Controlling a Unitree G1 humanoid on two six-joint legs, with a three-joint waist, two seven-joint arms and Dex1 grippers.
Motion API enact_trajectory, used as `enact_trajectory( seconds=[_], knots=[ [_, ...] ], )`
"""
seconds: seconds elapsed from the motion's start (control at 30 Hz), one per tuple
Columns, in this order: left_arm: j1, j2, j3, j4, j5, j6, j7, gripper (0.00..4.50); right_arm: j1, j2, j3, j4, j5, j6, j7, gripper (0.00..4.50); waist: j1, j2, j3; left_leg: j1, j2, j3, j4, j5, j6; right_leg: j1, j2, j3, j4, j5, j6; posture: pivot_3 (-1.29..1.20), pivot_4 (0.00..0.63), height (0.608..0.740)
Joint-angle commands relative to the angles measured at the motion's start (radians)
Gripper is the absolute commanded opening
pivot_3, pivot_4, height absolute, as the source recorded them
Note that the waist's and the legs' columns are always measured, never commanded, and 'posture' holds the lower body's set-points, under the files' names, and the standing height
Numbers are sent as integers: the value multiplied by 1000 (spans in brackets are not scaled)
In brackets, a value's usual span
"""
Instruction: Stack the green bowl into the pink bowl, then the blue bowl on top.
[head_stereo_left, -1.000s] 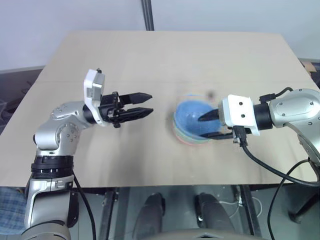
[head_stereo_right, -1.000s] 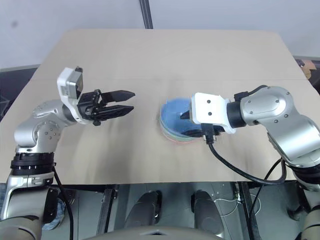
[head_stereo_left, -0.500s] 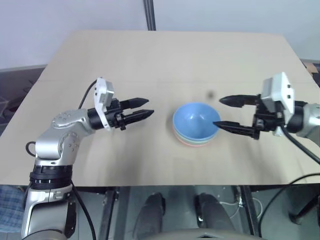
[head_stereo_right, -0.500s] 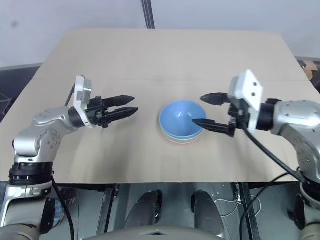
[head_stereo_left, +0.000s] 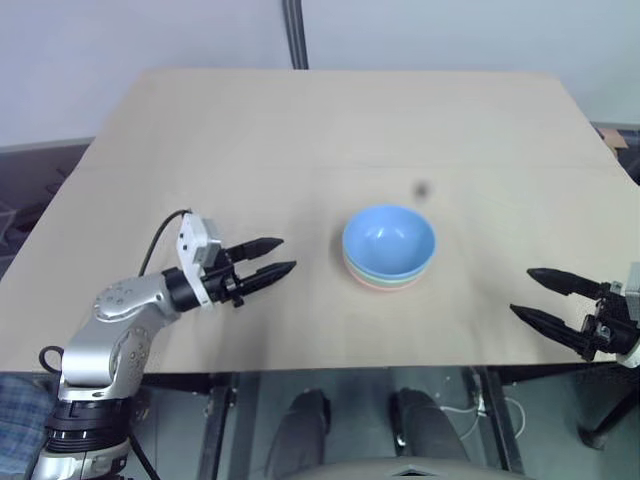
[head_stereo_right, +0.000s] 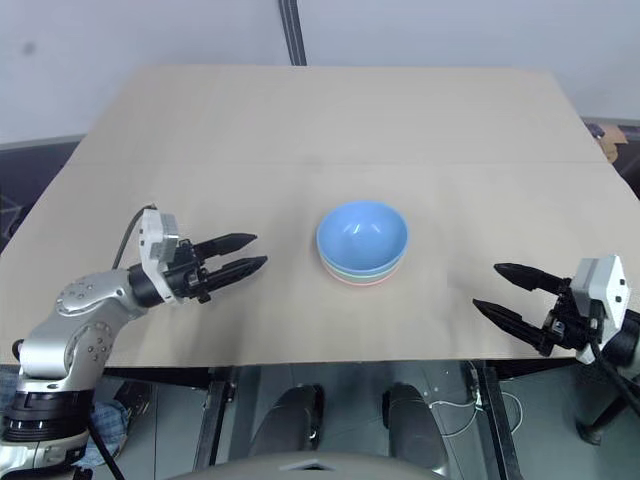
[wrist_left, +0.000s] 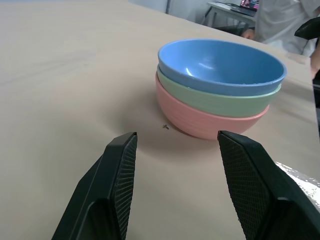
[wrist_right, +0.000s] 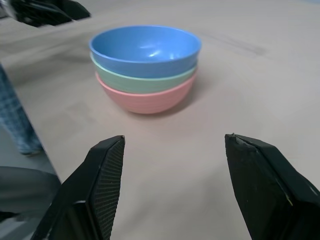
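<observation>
Bowls look light, hard and smooth — blue bowl (head_stereo_left: 389, 239) in green bowl (wrist_left: 220, 98) in pink bowl (wrist_left: 210, 120) — best pinched at the rim, while left gripper (head_stereo_left: 265, 258) and right gripper (head_stereo_left: 545, 300) both hang spread and empty.

Text on bowls: none; the blue bowl (wrist_left: 220, 62), green bowl (wrist_left: 215, 99) and pink bowl (wrist_left: 210, 122) are plain.
Text on table (head_stereo_left: 300, 130): none readable.
Labels on pincers: none can be read.
</observation>
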Motion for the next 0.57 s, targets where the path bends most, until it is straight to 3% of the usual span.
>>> enact_trajectory(
  seconds=[0.03,0.57],
  knots=[
    [15,6,37,-43,-8,-36,4,2729,12,-11,-13,15,1,-71,6,3338,0,0,0,0,0,0,0,0,0,0,0,0,0,-1,1,0,150,740],
    [15,10,41,-31,-12,-93,-9,2729,11,-55,-18,72,38,-150,21,3338,1,0,0,0,0,0,0,0,0,1,0,0,-1,1,-1,0,150,740]
  ],
)
